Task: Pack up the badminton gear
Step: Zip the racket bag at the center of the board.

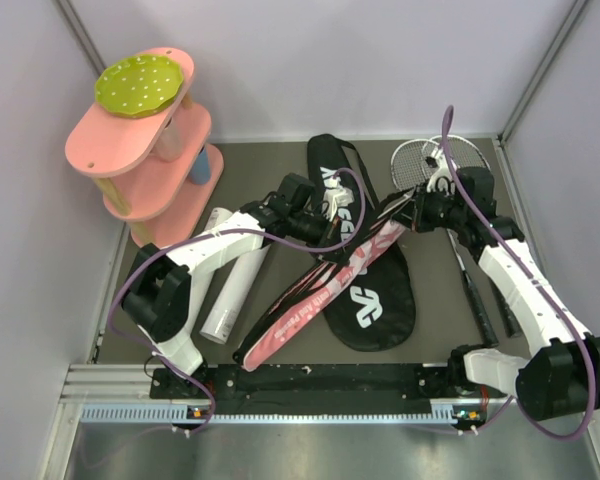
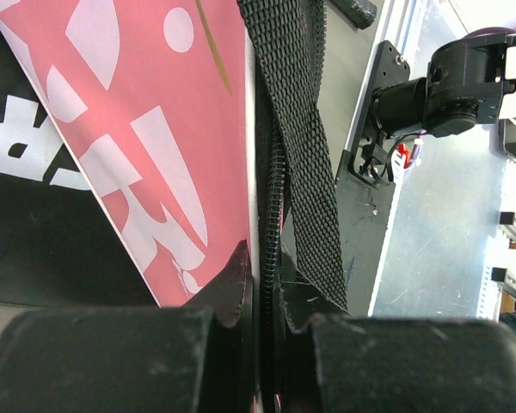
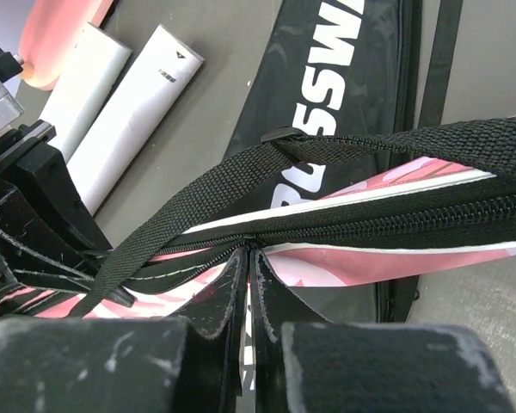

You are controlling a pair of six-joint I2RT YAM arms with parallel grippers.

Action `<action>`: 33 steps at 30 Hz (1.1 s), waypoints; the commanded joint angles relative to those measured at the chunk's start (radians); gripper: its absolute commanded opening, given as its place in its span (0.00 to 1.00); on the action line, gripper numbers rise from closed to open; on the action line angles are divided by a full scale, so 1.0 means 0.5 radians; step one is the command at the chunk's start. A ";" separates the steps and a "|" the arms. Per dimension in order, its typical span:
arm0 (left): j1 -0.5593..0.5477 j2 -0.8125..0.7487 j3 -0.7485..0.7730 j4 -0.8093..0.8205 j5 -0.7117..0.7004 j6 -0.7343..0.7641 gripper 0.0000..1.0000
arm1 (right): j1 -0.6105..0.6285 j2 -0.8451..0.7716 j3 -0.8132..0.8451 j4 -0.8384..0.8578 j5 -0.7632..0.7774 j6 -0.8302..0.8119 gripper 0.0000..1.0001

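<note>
Two end effectors — left (image 2: pixel 262 288) and right (image 3: pixel 248 262) — are clenching the zipper edge (image 3: pixel 396 225) of the pink bag (image 1: pixel 292 318) spanning between them; pulling steadily along the teeth, keeping it taut, is advisable.

The left arm (image 1: pixel 205 255) and the right arm (image 1: pixel 520 280) were built of white links joined by black motor housings. Along each, purple cables (image 1: pixel 447 135) were looped. Both were bolted to a black rail (image 1: pixel 320 378). The fingers (image 3: pixel 86 361) were black and scuffed with pale scratches.
</note>
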 commanded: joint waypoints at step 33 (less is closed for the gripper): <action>0.065 -0.273 0.010 0.783 -0.111 -0.468 0.57 | 0.765 -0.441 -0.528 0.592 0.315 -0.135 0.00</action>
